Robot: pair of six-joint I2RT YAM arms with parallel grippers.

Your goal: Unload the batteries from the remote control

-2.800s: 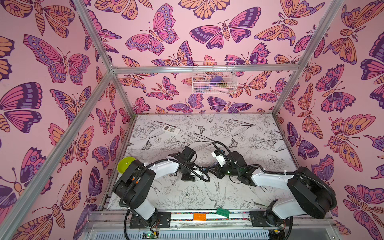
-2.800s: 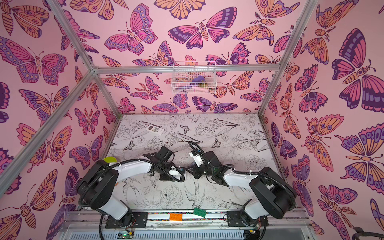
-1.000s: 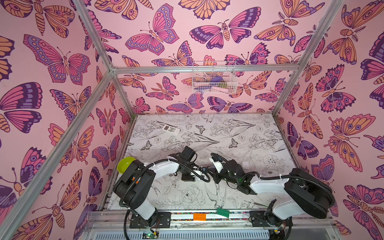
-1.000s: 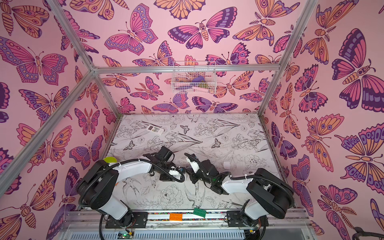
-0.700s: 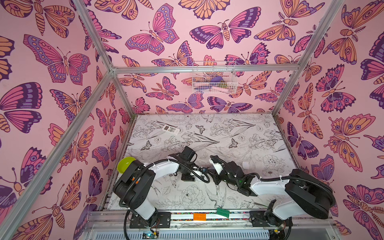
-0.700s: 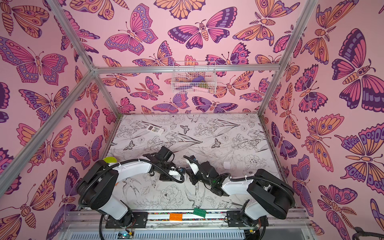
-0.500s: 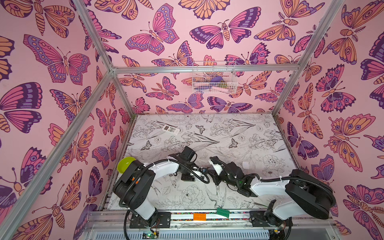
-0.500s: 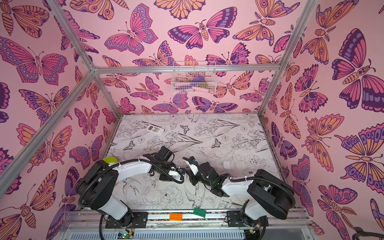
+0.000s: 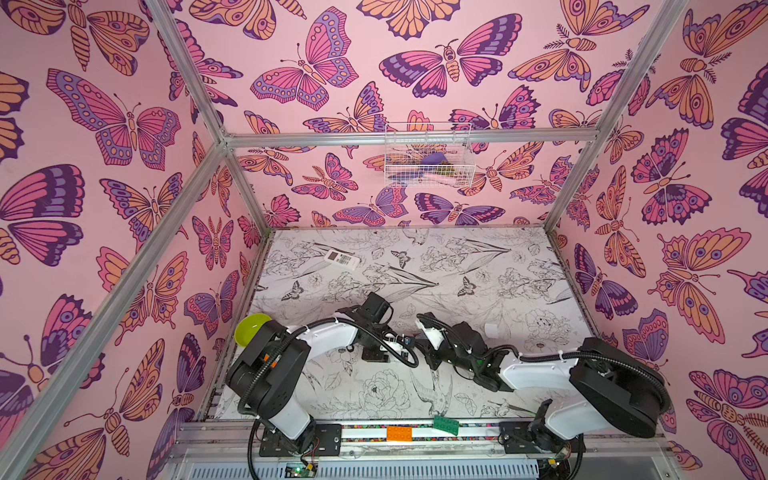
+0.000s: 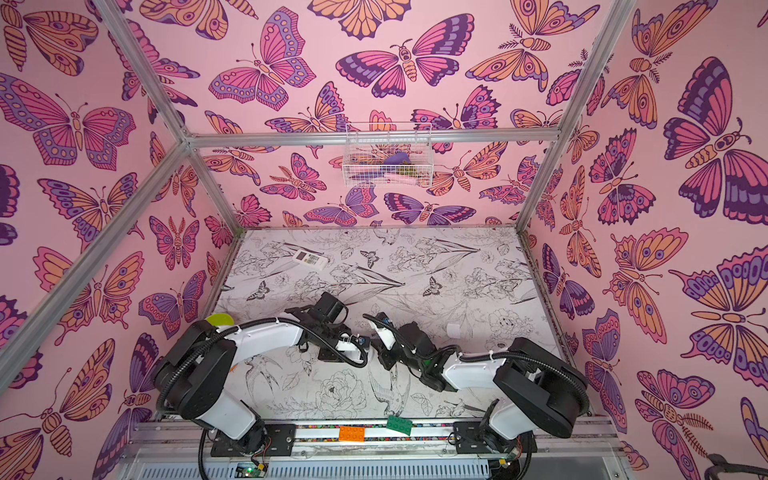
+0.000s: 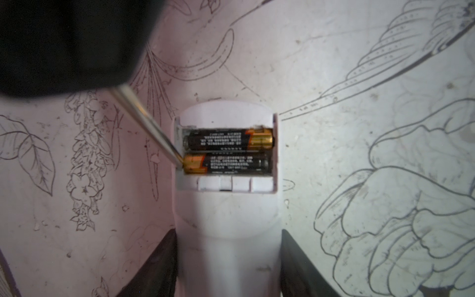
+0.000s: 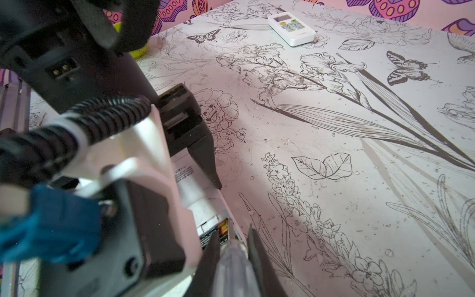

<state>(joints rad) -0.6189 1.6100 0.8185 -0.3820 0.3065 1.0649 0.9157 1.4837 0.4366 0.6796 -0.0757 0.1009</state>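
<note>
Two batteries point(image 11: 227, 151) sit in the remote point(image 11: 226, 221) — left gripper point(image 11: 227, 232) clamped round it, right gripper point(image 12: 234, 232) pinching a screwdriver point(image 11: 146, 123) against one gold end.

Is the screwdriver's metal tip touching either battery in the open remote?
Touching. The left wrist view shows the tip of the screwdriver pressed against the gold end of one battery, with no gap between them.

2 batteries point(image 11: 226, 140) sit abreast inside the remote control point(image 11: 226, 244) on the bench point(image 9: 478, 266). Another remote point(image 9: 341, 259) lies at its 11 o'clock, a bowl point(image 9: 249, 328) at 9.
</note>
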